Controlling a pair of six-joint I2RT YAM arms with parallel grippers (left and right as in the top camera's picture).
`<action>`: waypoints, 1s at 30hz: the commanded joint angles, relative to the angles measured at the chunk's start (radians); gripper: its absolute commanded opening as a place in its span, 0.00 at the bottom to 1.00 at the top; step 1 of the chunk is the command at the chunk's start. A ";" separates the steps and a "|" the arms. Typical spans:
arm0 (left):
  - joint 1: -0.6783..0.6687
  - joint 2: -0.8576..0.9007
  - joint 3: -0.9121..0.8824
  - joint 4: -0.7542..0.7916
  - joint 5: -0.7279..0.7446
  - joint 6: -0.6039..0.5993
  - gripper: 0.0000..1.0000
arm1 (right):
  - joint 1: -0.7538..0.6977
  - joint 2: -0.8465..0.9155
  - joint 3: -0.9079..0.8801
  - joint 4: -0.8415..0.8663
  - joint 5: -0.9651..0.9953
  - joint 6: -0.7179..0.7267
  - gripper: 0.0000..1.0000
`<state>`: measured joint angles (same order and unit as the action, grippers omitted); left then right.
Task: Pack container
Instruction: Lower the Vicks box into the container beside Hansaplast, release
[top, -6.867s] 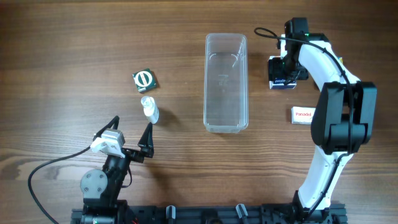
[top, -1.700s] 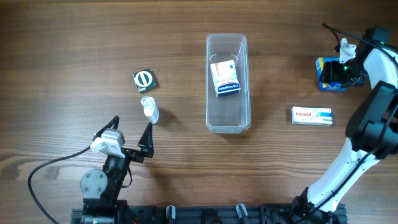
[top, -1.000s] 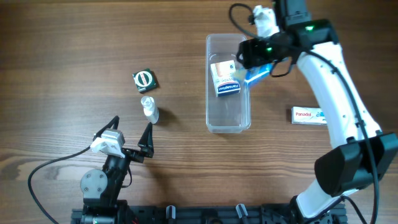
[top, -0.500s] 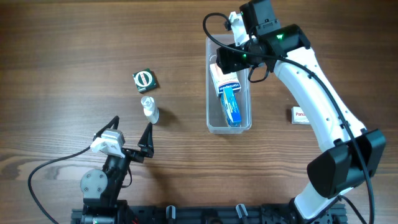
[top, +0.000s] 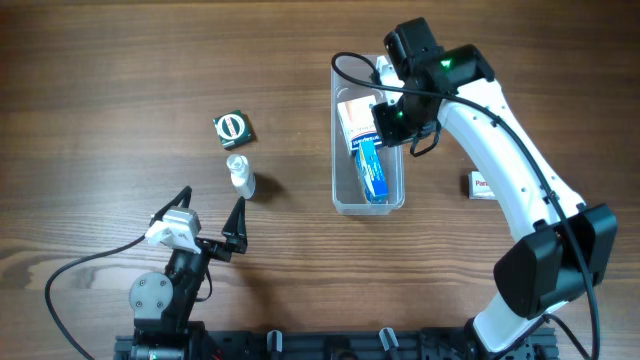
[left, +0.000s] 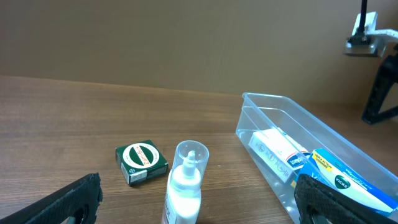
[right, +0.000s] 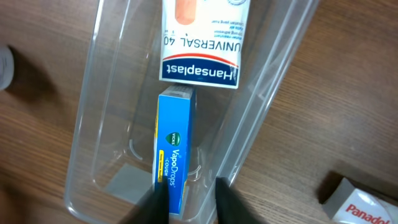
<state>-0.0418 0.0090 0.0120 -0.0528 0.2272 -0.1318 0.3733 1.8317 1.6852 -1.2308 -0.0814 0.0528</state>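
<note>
The clear container (top: 338, 190) stands mid-table. A white Hansaplast box (top: 355, 118) lies in its far half and a blue VapoDrops box (top: 372, 172) in its near half. My right gripper (top: 392, 122) hovers over the tub's right wall. In the right wrist view its blurred fingers (right: 157, 204) are a little apart with nothing held between them, and the blue box (right: 173, 146) lies loose below. My left gripper (top: 205, 225) rests open near the front left. A white bottle (left: 185, 183) stands ahead of it, between its fingers in the left wrist view.
A green box (top: 232, 127) lies left of the container, just beyond the white bottle (top: 240, 175). A Panadol box (top: 478, 185) lies right of the tub, partly hidden by the right arm. The right arm reaches from the front right over the table.
The right gripper brought the blue box over the tub and let it go. The box now lies inside, and the fingers are a little apart. The left arm has not moved.
</note>
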 joint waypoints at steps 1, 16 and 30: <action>0.008 -0.005 -0.006 -0.002 0.008 0.020 1.00 | 0.010 0.022 -0.026 0.003 -0.032 0.000 0.04; 0.008 -0.004 -0.006 -0.002 0.008 0.020 1.00 | 0.041 0.022 -0.224 0.109 0.045 0.055 0.04; 0.008 -0.004 -0.006 -0.002 0.008 0.020 1.00 | 0.043 0.029 -0.282 0.153 0.047 0.079 0.04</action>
<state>-0.0418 0.0090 0.0120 -0.0528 0.2272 -0.1314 0.4118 1.8362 1.4086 -1.0874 -0.0505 0.1120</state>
